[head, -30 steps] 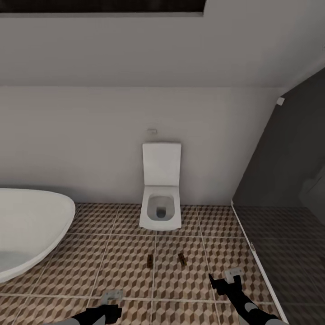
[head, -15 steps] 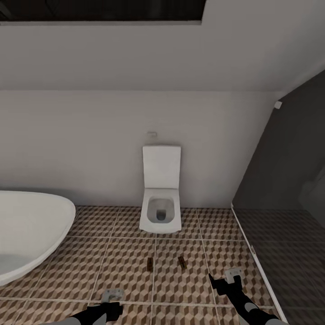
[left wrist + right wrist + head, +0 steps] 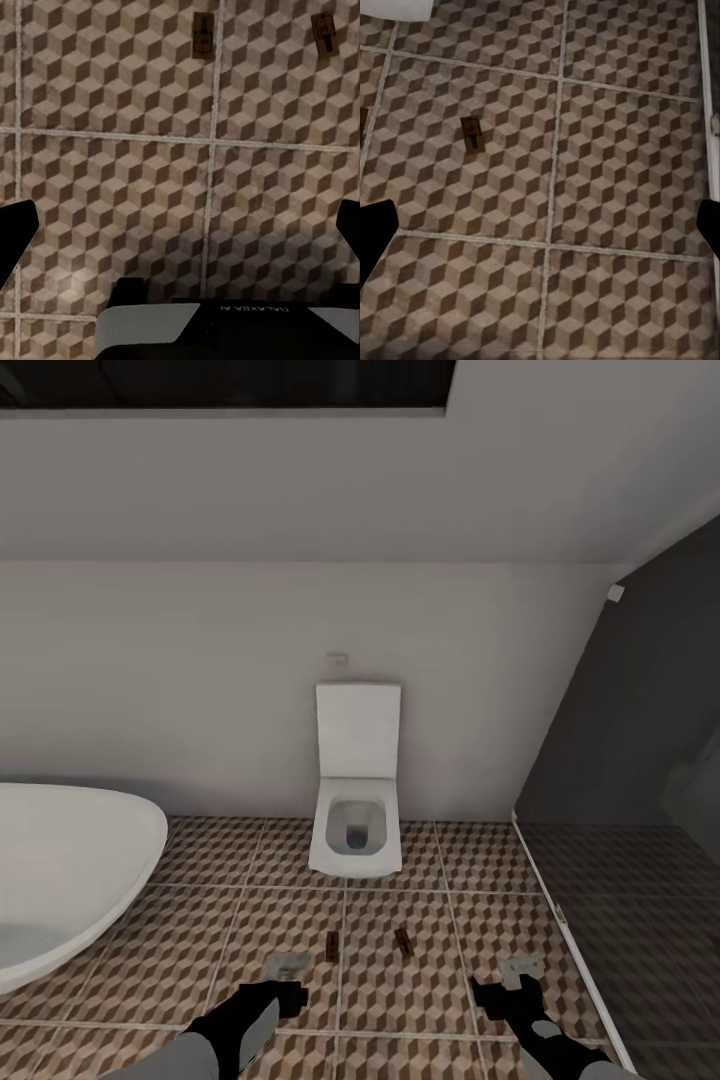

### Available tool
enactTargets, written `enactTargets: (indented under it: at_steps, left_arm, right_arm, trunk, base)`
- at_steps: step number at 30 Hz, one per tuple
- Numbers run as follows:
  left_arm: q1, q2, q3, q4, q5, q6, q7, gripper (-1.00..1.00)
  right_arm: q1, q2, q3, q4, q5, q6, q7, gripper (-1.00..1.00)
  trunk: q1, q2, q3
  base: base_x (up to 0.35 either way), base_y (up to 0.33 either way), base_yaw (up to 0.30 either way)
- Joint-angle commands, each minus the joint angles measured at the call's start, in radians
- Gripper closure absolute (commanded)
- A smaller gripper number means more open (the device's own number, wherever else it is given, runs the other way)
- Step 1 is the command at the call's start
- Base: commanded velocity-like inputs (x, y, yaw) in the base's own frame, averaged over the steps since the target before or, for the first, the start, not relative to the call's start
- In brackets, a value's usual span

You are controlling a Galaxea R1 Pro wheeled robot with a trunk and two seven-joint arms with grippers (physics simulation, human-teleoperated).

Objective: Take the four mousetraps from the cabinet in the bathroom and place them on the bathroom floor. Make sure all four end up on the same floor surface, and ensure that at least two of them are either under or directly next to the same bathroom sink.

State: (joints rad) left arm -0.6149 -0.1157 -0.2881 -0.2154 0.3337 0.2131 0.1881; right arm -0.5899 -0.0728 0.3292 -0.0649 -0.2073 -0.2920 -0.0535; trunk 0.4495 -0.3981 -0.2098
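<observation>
Nearest the robot, two grippers hang low over the bathroom floor (image 3: 200,920), the cube-patterned tiles with pale grout. The left gripper (image 3: 287,967) sits on the bathtub side of the toilet's centre line, the right gripper (image 3: 520,968) on the side of the dark glass partition. In each wrist view the two black fingertips stand at opposite edges with bare tile between them, so the jaws of both are spread wide and hold nothing.

A little farther on, between the grippers and the toilet (image 3: 357,815), lie two mousetraps, both flat on the tiles. One mousetrap (image 3: 331,945) lies beside a grout line running toward the toilet; the second mousetrap (image 3: 403,940) lies near it, apart from it, on the partition side and slightly turned. The left wrist view shows the same two, one (image 3: 202,34) just beside a grout line and the other (image 3: 323,30) well clear of it. The right wrist view shows one trap (image 3: 472,133) whole on a tile.

Beyond them stands one white toilet, lid raised, against the pale wall (image 3: 200,680). To its side, one white oval bathtub (image 3: 60,870) rests on the same tiles. On the opposite side rises one dark glass partition (image 3: 640,760).
</observation>
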Motion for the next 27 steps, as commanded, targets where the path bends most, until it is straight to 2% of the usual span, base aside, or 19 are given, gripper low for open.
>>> enactTargets:
  at_steps: [1,2,5,7,8,9,11,12,16,17,18,19,20,24,25,27]
  left_arm:
    - [0.0,-0.001,-0.008,-0.033,0.01,0.036,0.023,-1.0]
    - [0.0,-0.001,-0.008,-0.092,0.01,0.092,0.052,-1.0]
    - [0.0,0.011,-0.006,-0.173,0.01,0.157,0.084,-1.0]
    - [0.0,0.053,-0.003,-0.243,0.011,0.194,0.099,-1.0]
    - [0.0,0.089,-0.002,-0.279,0.012,0.208,0.103,-1.0]
    - [0.0,0.171,0.013,-0.323,0.015,0.221,0.093,-1.0]
    - [0.0,0.213,0.03,-0.333,0.019,0.223,0.067,-1.0]
    - [0.0,0.251,0.052,-0.338,0.022,0.223,0.019,-1.0]
    - [0.0,0.33,0.088,-0.337,0.024,0.197,-0.138,-1.0]
    - [0.0,0.365,0.098,-0.325,0.024,0.153,-0.229,-1.0]
    - [0.0,0.38,0.101,-0.312,0.024,0.123,-0.272,-1.0]
    - [0.002,0.405,0.106,-0.269,0.024,0.049,-0.35,-1.0]
    - [0.004,0.427,0.111,-0.141,0.022,-0.091,-0.452,-1.0]
    - [0.005,0.425,0.113,-0.008,0.021,-0.177,-0.501,-1.0]
    - [0.006,0.413,0.113,0.111,0.02,-0.302,-0.519,-1.0]
    - [0.006,0.402,0.113,0.147,0.02,-0.35,-0.521,-1.0]
  right_arm:
    - [-0.001,-0.001,0.009,-0.005,-0.009,0.006,-0.006,-1.0]
    - [-0.001,-0.002,0.008,-0.016,-0.009,0.018,-0.009,-1.0]
    - [-0.001,-0.007,0.007,-0.029,-0.009,0.028,-0.011,-1.0]
    - [-0.001,-0.02,0.007,-0.035,-0.009,0.031,-0.005,-1.0]
    - [-0.001,-0.038,0.006,-0.038,-0.011,0.03,0.009,-1.0]
    - [-0.001,-0.089,-0.006,-0.041,-0.021,0.021,0.086,-1.0]
    - [-0.001,-0.119,-0.021,-0.041,-0.03,0.015,0.148,-1.0]
    - [-0.001,-0.15,-0.044,-0.041,-0.044,0.011,0.218,-1.0]
    - [-0.001,-0.21,-0.103,-0.038,-0.078,0.007,0.356,-1.0]
    - [-0.001,-0.234,-0.131,-0.035,-0.091,0.005,0.409,-1.0]
    - [-0.001,-0.244,-0.142,-0.034,-0.096,0.004,0.43,-1.0]
    - [-0.001,-0.257,-0.157,-0.031,-0.103,0.002,0.459,-1.0]
    - [-0.001,-0.27,-0.174,-0.018,-0.11,-0.012,0.488,-1.0]
    - [-0.001,-0.27,-0.181,0.015,-0.113,-0.071,0.486,-1.0]
    - [-0.001,-0.257,-0.184,0.039,-0.115,-0.148,0.452,-1.0]
    - [-0.001,-0.246,-0.184,0.043,-0.116,-0.163,0.436,-1.0]
  trunk:
    - [0.001,-0.002,-0.002]
    - [0.001,-0.002,-0.002]
    - [0.001,-0.002,-0.002]
    - [0.001,-0.002,-0.002]
    - [0.001,-0.002,-0.002]
    - [0.001,-0.002,-0.002]
    - [0.001,-0.002,-0.002]
    - [0.001,-0.002,-0.002]
    - [0.001,-0.002,-0.002]
    - [0.001,-0.002,-0.002]
    - [0.001,-0.002,-0.002]
    - [0.001,-0.002,-0.002]
    - [0.001,-0.002,-0.002]
    - [0.001,-0.002,-0.002]
    - [0.001,-0.002,-0.002]
    - [0.001,-0.002,-0.002]
  base:
    - [0.0,0.0,0.0]
    - [0.0,0.0,0.0]
    - [0.0,0.0,0.0]
    - [0.0,0.0,0.0]
    - [0.0,0.0,0.0]
    - [0.0,0.0,0.0]
    - [0.0,0.0,0.0]
    - [0.0,0.0,0.0]
    - [0.0,0.0,0.0]
    - [0.0,0.0,0.0]
    - [0.0,0.0,0.0]
    - [0.0,0.0,0.0]
    - [0.0,0.0,0.0]
    - [0.0,0.0,0.0]
    - [0.0,0.0,0.0]
    - [0.0,0.0,0.0]
